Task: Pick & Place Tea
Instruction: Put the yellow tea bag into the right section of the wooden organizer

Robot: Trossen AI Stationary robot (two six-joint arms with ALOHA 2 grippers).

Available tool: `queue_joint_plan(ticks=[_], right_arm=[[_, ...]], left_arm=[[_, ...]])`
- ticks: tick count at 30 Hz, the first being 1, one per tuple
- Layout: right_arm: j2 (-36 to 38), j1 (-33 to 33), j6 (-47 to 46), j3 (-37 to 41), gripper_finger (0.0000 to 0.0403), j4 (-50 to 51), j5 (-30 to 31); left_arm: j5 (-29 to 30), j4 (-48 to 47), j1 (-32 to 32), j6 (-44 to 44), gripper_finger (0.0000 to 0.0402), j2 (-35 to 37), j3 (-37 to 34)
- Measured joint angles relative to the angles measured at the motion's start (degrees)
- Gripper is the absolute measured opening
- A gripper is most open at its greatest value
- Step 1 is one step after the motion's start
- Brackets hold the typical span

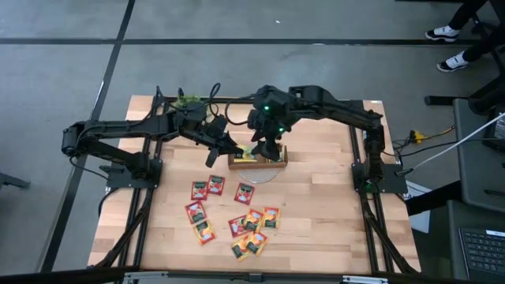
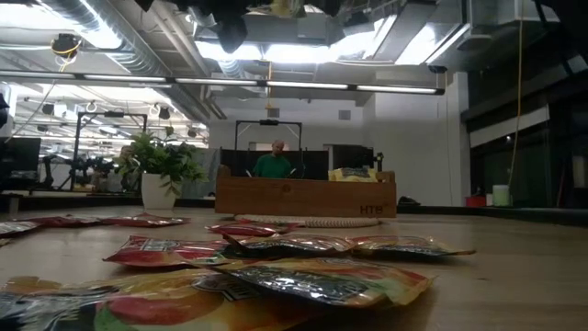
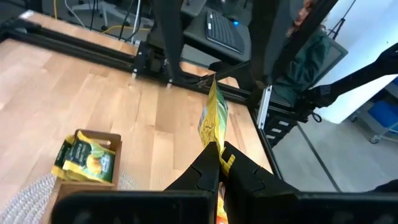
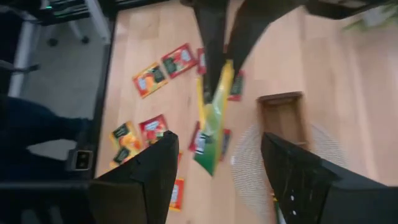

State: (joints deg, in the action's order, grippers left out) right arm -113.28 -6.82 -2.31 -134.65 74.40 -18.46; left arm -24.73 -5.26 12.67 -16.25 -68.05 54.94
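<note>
left end effector (image 3: 217, 163) pinches a yellow-green sachet (image 3: 212, 121) above the tray (image 1: 258, 158), right end effector (image 4: 214, 171) spread just beside it; two sachets sit in an end compartment, about a dozen sachets (image 1: 233, 213) lie loose on the counter (image 1: 316, 205) — early days

Yellow-green sachet (image 3: 213, 121), dark claw (image 3: 219, 163)

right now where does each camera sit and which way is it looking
high: above the table, straight down; both arms, wooden tray, scattered tea sachets.
low: at table-top height, level across sachets to the tray; no gripper shows.
left wrist: behind the left gripper, shut on a yellow-green sachet.
right wrist: behind the open right gripper, looking down at the table.
shared: both wrist views show that held sachet.
</note>
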Motion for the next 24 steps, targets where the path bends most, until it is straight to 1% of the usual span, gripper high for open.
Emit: queue_joint_plan(ticks=[3, 7, 18, 21, 24], right_arm=[[-0.8, -0.12, 0.09, 0.0, 0.0219, 0.08, -2.41], [-1.58, -0.12, 0.69, 0.0, 0.0195, 0.28, -4.0], [-2.16, -0.12, 1.08, 0.0, 0.011, 0.68, -4.32], [-2.16, -0.12, 1.2, 0.0, 0.0099, 0.67, -5.64], [-2.16, -0.14, 1.29, 0.0, 0.0098, 0.62, -6.05]], left_arm=[[0.04, -0.24, 0.02, -0.28, 0.0003, 0.0, 0.0], [0.04, -0.21, 0.02, -0.28, 0.0003, 0.0, 0.0], [-0.22, 0.34, 0.02, -0.52, 0.0004, 0.0, 0.0], [-0.5, 0.73, 0.02, -0.52, 0.0002, 0.0, 0.0], [-0.5, 0.81, 0.0, -0.52, 0.0004, 0.0, 0.0]])
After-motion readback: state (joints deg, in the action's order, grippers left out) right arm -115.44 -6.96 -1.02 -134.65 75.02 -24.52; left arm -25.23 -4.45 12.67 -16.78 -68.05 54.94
